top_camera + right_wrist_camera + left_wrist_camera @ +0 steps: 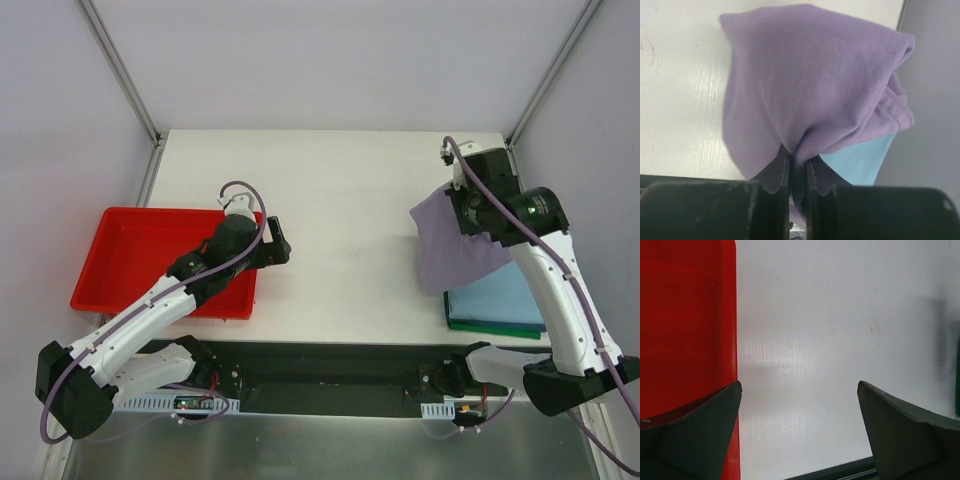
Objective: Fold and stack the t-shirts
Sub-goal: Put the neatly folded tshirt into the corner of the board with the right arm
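Top external view, starting at the near edge: both arm bases sit at the front of the white surface (350,190). Just beyond them on the right, a light blue t-shirt (505,295) lies folded flat on a dark green t-shirt (490,326), with only the green one's near edge peeking out. Over on the left, a red tray (125,250) rests on the surface, and the left fingers (280,243) hang over its right rim. Left wrist view tells it plainly: those fingers are spread wide with nothing between them, tray rim under one and bare surface under the other. Across to the right now, where the right fingers (789,165) are pressed together on a bunch of the lavender t-shirt (450,250), pinching it tight. Right wrist view shows the purple cloth bulging out beyond the tips, a stitched hem folded at the right, and blue cloth showing beneath. From above, the lavender t-shirt drapes down from the grip. Its lower part overlaps the far left corner of the blue one, and the rest lies out over bare surface.
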Action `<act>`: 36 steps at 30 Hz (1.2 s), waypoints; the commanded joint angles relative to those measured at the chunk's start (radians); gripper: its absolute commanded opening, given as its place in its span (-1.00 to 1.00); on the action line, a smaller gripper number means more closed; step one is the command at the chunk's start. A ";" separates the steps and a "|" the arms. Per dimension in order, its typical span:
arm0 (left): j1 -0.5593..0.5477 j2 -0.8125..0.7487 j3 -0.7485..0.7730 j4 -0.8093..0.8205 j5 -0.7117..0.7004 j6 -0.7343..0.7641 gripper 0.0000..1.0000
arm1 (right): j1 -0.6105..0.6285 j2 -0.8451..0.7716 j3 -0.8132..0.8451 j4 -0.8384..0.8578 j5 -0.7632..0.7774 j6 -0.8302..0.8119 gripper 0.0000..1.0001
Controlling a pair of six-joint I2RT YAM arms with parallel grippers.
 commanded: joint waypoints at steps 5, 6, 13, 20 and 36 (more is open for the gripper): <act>0.012 -0.020 0.046 -0.007 -0.021 0.038 0.98 | -0.142 0.071 0.217 -0.238 -0.046 -0.120 -1.00; 0.012 -0.017 0.044 -0.007 -0.019 0.039 0.98 | -0.156 0.074 0.244 -0.253 -0.053 -0.125 -1.00; 0.015 -0.028 0.031 -0.007 -0.028 0.047 0.98 | -0.254 0.052 0.370 -0.322 -0.004 -0.169 -1.00; 0.017 -0.033 0.025 -0.007 -0.043 0.048 0.98 | -0.343 0.028 0.292 -0.333 0.002 -0.203 -1.00; 0.021 -0.005 0.017 -0.007 -0.047 0.034 0.98 | -0.343 -0.055 0.028 -0.220 -0.222 -0.129 -1.00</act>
